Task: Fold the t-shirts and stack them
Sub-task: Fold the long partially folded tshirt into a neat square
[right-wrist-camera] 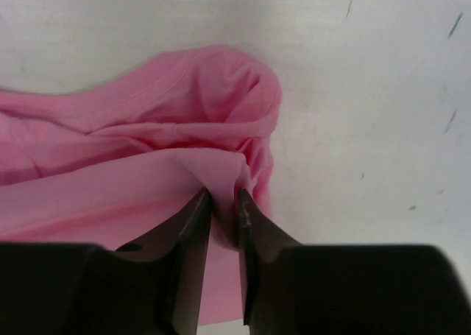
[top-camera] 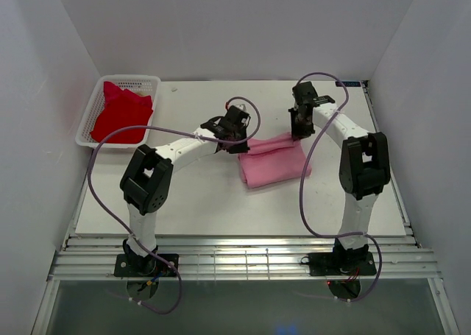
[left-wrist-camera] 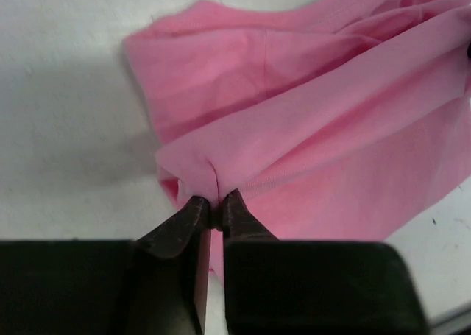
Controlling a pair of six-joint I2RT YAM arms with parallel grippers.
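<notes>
The light pink t-shirt (top-camera: 271, 160) lies partly folded in the middle of the table. My left gripper (top-camera: 237, 143) is at its left far corner and is shut on a pinch of the pink cloth (left-wrist-camera: 221, 180). My right gripper (top-camera: 296, 131) is at its right far corner and is shut on a fold of the pink cloth (right-wrist-camera: 221, 173). The cloth between the two grippers forms a raised fold along the far edge. The bright red t-shirt (top-camera: 120, 113) lies bunched in the white mesh basket (top-camera: 94, 102) at the far left.
White walls close in the table on the left, back and right. The basket stands against the left wall. Purple cables loop from both arms over the table. A metal rail (top-camera: 243, 261) runs along the near edge.
</notes>
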